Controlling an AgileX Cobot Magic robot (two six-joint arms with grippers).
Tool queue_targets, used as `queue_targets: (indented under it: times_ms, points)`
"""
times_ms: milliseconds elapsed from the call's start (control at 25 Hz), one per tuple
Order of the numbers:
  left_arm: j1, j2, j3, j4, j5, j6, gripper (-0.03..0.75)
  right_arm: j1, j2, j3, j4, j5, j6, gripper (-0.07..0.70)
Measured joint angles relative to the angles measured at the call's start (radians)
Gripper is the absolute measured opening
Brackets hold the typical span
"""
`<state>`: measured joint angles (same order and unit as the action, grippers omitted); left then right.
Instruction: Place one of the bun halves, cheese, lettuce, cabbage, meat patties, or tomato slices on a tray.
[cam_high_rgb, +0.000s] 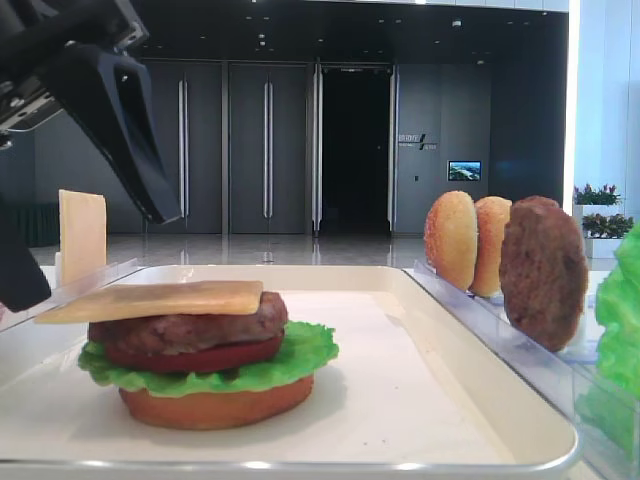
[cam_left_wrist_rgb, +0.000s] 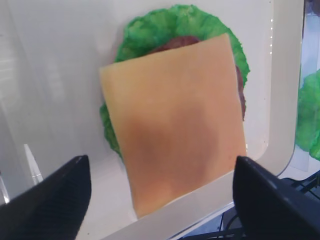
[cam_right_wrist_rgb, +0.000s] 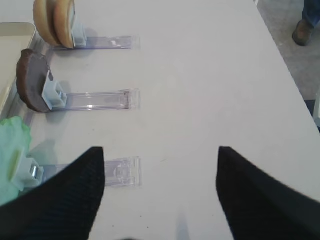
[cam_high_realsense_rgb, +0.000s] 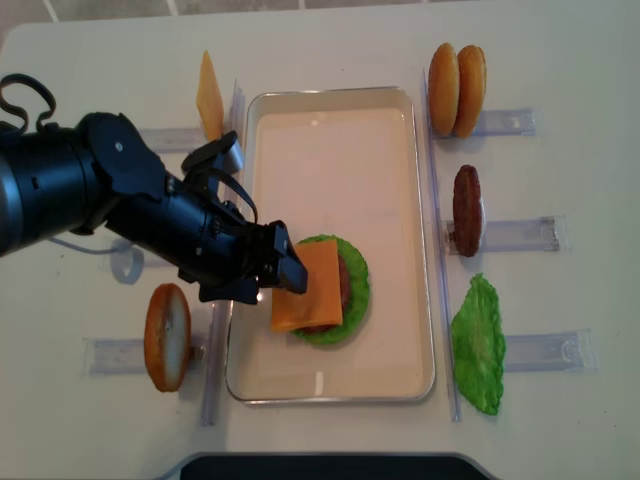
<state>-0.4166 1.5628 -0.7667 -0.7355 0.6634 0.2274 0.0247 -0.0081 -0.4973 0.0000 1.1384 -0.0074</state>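
Observation:
On the cream tray (cam_high_realsense_rgb: 420, 200) stands a stack: a bun half (cam_high_rgb: 215, 405) at the bottom, then lettuce (cam_high_rgb: 300, 350), a tomato slice (cam_high_rgb: 200, 358) and a meat patty (cam_high_rgb: 190, 328). A square cheese slice (cam_high_realsense_rgb: 307, 286) lies flat on top, skewed and overhanging toward the tray's left rim. My left gripper (cam_high_realsense_rgb: 275, 265) hovers at the slice's left edge, open, with nothing between its fingers (cam_high_rgb: 125, 115). From the left wrist the cheese (cam_left_wrist_rgb: 172, 125) fills the space ahead of the spread jaws. My right gripper (cam_right_wrist_rgb: 161, 155) is open over bare table.
Clear racks flank the tray. Right of it stand two bun halves (cam_high_realsense_rgb: 457, 88), a patty (cam_high_realsense_rgb: 466, 210) and a lettuce leaf (cam_high_realsense_rgb: 478, 345). Left of it stand a cheese slice (cam_high_realsense_rgb: 209, 95) and a bun half (cam_high_realsense_rgb: 167, 337). My left arm (cam_high_realsense_rgb: 90, 190) lies across the left racks.

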Motion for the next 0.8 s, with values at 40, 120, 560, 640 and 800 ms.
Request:
queue_targets:
  times_ms: [40,120,560,640,800]
  points:
    - [0.0,0.0,0.0,0.002,0.0,-0.001,0.683,0.0,0.0,0.0,0.0,0.0,0.0,0.482]
    - [0.0,0.0,0.0,0.004,0.001,-0.002,0.683,0.0,0.0,0.0,0.0,0.0,0.0,0.482]
    - [0.0,-0.096,-0.136,0.278,0.089,-0.193,0.683,0.0,0.0,0.0,0.0,0.0,0.0,0.482]
    - [0.0,-0.1,-0.206,0.358,0.127,-0.249,0.683,0.0,0.0,0.0,0.0,0.0,0.0,0.482]
    - [0.0,-0.1,-0.331,0.461,0.161,-0.291,0.683,0.0,0.0,0.0,0.0,0.0,0.0,0.482]
